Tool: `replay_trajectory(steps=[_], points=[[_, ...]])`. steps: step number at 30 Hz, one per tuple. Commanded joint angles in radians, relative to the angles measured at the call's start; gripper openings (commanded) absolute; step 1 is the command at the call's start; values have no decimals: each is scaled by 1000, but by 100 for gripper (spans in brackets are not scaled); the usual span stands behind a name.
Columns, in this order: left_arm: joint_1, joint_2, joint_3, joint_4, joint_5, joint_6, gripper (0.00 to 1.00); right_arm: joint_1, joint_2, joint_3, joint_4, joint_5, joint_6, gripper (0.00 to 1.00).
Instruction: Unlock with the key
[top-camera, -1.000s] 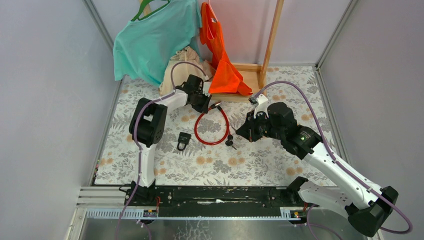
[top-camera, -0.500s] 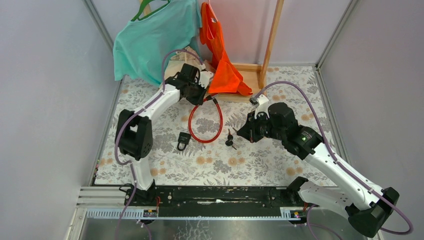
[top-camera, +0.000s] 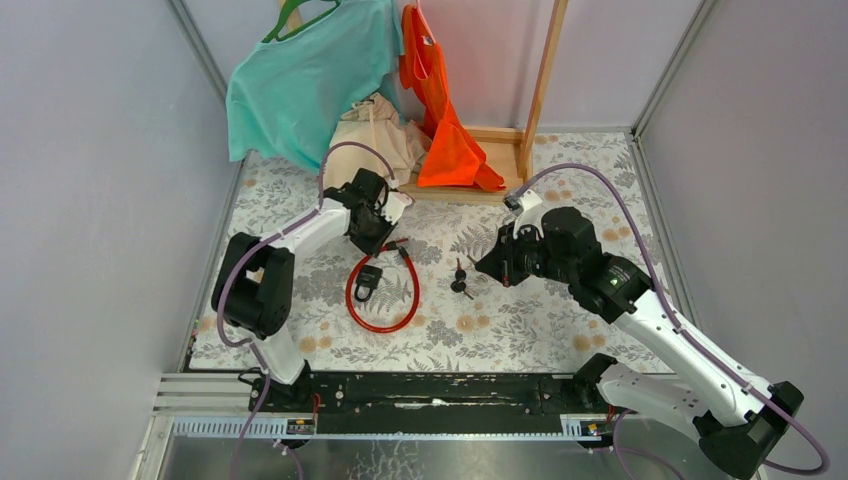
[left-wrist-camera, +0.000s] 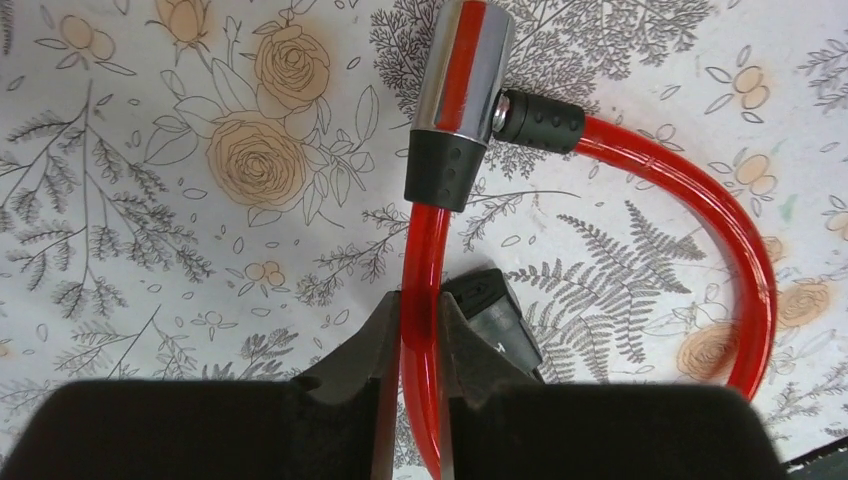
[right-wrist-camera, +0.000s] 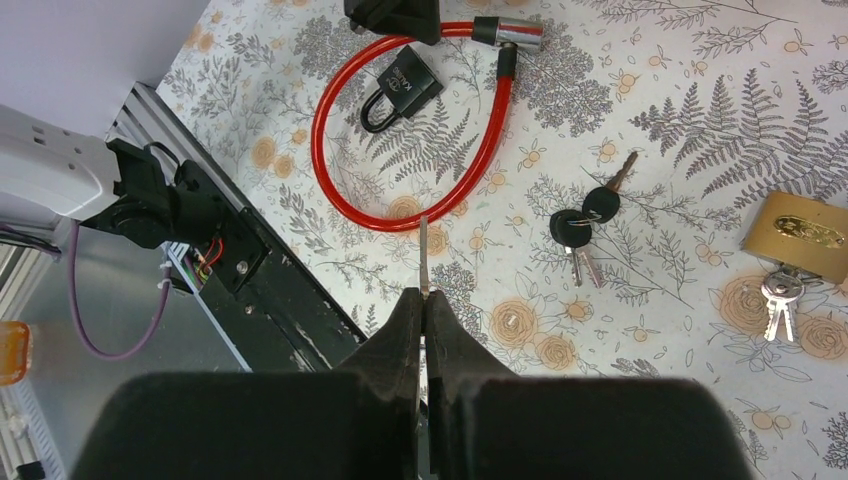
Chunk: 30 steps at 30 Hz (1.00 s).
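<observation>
The red cable lock (top-camera: 385, 322) lies in a loop on the flowered table. My left gripper (left-wrist-camera: 420, 305) is shut on its cable (left-wrist-camera: 422, 240), just below the chrome lock barrel (left-wrist-camera: 462, 70). A small black padlock (top-camera: 368, 280) rests inside the loop, close to the left fingers (left-wrist-camera: 375, 340). My right gripper (right-wrist-camera: 424, 298) hovers to the right of the loop, shut on a key (right-wrist-camera: 423, 255) whose thin blade sticks out past the fingertips. From above, the right gripper (top-camera: 490, 265) is a short way right of the barrel (top-camera: 397, 245).
A bunch of black-headed keys (right-wrist-camera: 580, 225) lies between the arms. A brass padlock (right-wrist-camera: 805, 235) with silver keys (right-wrist-camera: 775, 300) sits further right. At the back hang a teal shirt (top-camera: 300, 80) and an orange vest (top-camera: 440, 110) on a wooden frame (top-camera: 540, 80).
My left arm has dragged the cable lock toward the near left, so the loop now surrounds the black padlock. The right arm has barely moved.
</observation>
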Motion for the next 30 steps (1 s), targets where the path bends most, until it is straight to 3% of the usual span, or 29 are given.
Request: replay_trajectory(steps=[1,3,7,9,16,24,30], points=[[3,41,-4,103,-7,15,5,-4,-25,21,26,-32,21,0],[4,73,4,125,4,1,11,-4,-30,15,26,-32,26,0],[3,134,3,158,0,-8,39,-4,-33,5,26,-35,33,0],[3,146,-6,177,-5,-13,48,-4,-32,3,26,-35,34,0],[5,123,-56,254,16,-25,50,-4,-11,19,31,-41,28,0],[23,60,-155,327,25,-10,38,-4,4,27,30,-41,19,0],[27,-43,-240,426,25,8,41,-4,25,37,32,-61,19,0]])
